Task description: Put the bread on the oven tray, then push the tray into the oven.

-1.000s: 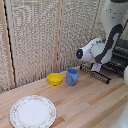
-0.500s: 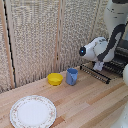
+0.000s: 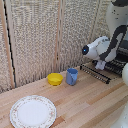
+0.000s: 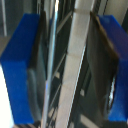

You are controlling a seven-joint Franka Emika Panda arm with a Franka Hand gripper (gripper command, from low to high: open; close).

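My clamp (image 3: pixel 101 64) hangs from the white arm at the exterior view's right, low over the near end of the oven pan (image 3: pixel 94 71), a dark rack of thin wire bars. In the wrist view the blue fingertips (image 4: pixel 20 65) stand on either side of the pan's silvery rim bar (image 4: pixel 80 60) and a thin wire, pressed close against them, so the clamp looks shut on the pan. The dark oven (image 3: pixel 123 50) sits at the far right edge, partly hidden by the arm. The bread is not visible in either view.
A blue cup (image 3: pixel 72 76) and a yellow bowl (image 3: pixel 55 78) stand on the wooden table (image 3: pixel 85 105) just left of the pan. A patterned white plate (image 3: pixel 33 111) lies at the front left. A slatted screen (image 3: pixel 45 35) forms the back wall.
The arm and clamp have shifted slightly toward the exterior view's right, toward the oven. Cup, bowl and plate have not moved.
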